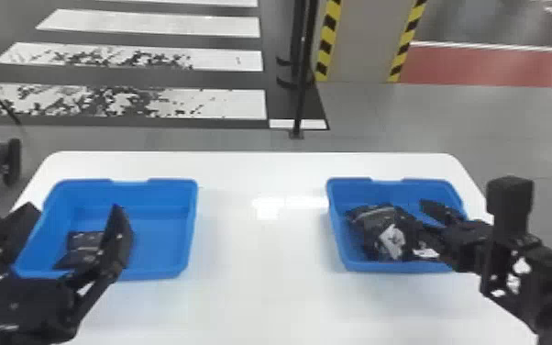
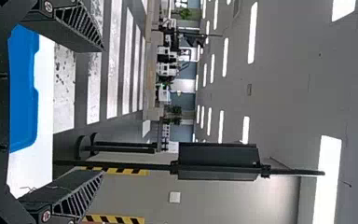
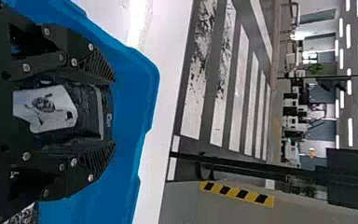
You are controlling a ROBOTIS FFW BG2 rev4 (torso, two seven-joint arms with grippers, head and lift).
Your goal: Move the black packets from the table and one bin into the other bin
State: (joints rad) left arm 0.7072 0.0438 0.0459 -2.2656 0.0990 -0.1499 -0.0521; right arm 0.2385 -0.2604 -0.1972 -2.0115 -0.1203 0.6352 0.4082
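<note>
Rectangular blue plastic left bin (image 1: pixel 162 243), glossy black packet (image 1: pixel 88 239) inside, left tool (image 1: pixel 72 213) spread wide, empty, smooth white desk (image 1: pixel 261 284), right bin (image 1: pixel 350 184), right tool (image 1: pixel 410 215) partly closed, releasing white-labelled packet (image 3: pixel 87 109)

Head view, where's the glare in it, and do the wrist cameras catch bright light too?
Head view: white glare on the table, between the left bin and the right bin; left wrist view: bright ceiling lights; right wrist view: a bright streak on the table beside the right bin, with ceiling lights farther off.

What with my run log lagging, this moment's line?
left gripper: open, at left bin | right gripper: at black packets, in right bin
</note>
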